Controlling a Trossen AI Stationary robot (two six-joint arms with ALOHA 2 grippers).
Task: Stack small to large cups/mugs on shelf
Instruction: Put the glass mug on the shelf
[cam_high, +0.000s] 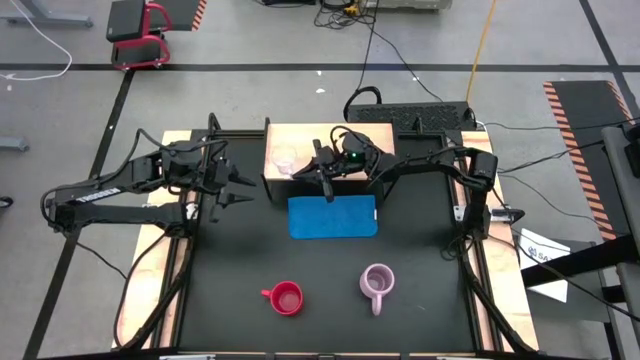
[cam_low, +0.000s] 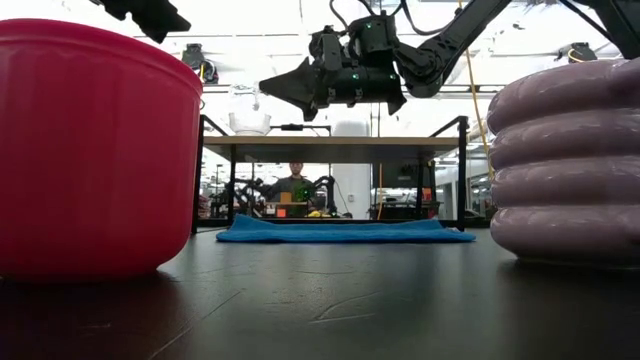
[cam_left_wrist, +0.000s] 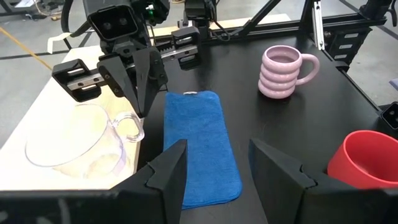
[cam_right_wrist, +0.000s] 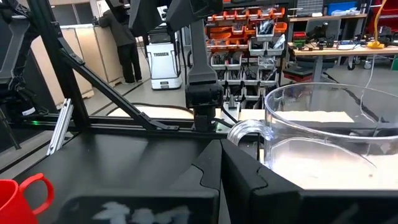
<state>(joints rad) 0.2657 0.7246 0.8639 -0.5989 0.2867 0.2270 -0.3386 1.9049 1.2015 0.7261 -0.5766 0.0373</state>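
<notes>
The small clear glass cup (cam_high: 285, 160) stands upright on the left part of the light wooden shelf (cam_high: 360, 140); it also shows in the left wrist view (cam_left_wrist: 74, 143). My right gripper (cam_high: 322, 178) is shut over the shelf, its tips right at the glass cup's handle (cam_left_wrist: 127, 124). My left gripper (cam_high: 243, 190) is open and empty, left of the shelf. The red mug (cam_high: 286, 297) and the ribbed lilac mug (cam_high: 377, 283) stand upright on the black table near its front edge. My right gripper's shut fingertips (cam_left_wrist: 142, 111) stand right beside the glass cup's handle (cam_right_wrist: 244, 132), coming level from the table's right side. I cannot tell whether they touch it. The cup rests on its base on the shelf.
A flat blue mat (cam_high: 333, 216) lies on the table just in front of the shelf. The shelf's dark open side frames (cam_low: 198, 175) stand at each end. A person (cam_low: 293, 185) is in the room beyond the table.
</notes>
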